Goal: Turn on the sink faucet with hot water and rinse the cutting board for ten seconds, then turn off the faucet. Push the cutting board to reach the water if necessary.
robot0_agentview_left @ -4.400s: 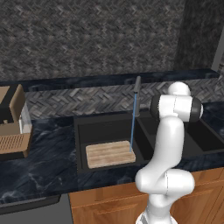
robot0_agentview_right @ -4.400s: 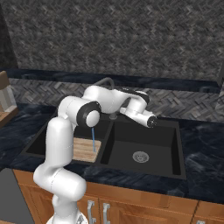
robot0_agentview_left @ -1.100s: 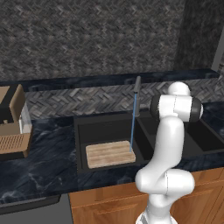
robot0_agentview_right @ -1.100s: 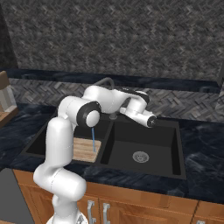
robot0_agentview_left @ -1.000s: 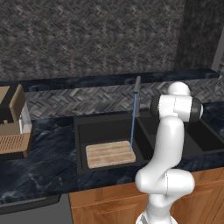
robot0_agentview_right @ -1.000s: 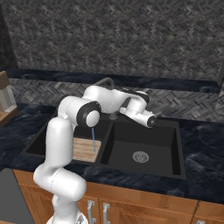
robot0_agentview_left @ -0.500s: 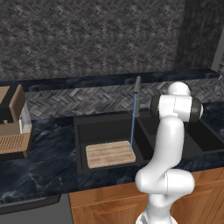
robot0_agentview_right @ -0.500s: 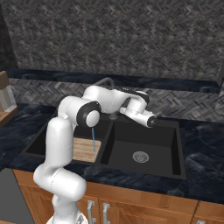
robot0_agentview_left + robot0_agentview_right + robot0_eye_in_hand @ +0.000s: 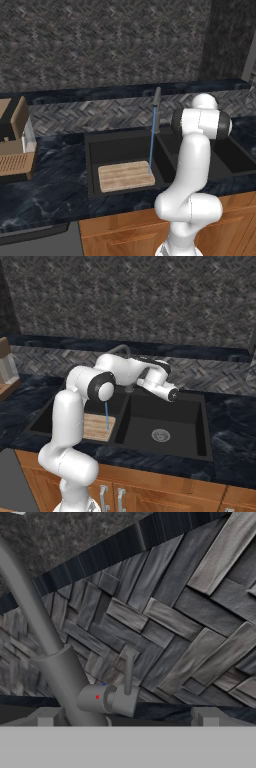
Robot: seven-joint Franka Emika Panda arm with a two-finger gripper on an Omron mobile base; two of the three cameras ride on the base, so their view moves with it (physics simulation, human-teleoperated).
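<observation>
The gripper [image 9: 173, 394] hangs over the sink [image 9: 192, 442], jaws spread wide and holding nothing.

Left base view: water [image 9: 152, 142] falls from the sink faucet [image 9: 157, 109] onto the cutting board [image 9: 125, 175].

Hand view: finger tips [image 9: 206, 716] flank the faucet's handle [image 9: 111, 697], just ahead.

Two base cameras behind arm, left and right, looking forward and down; both share sink [image 9: 120, 150], cutting board [image 9: 125, 175], water [image 9: 151, 142], worktop [image 9: 45, 185]. Hand camera close on sink faucet [image 9: 55, 662], facing far wall.
</observation>
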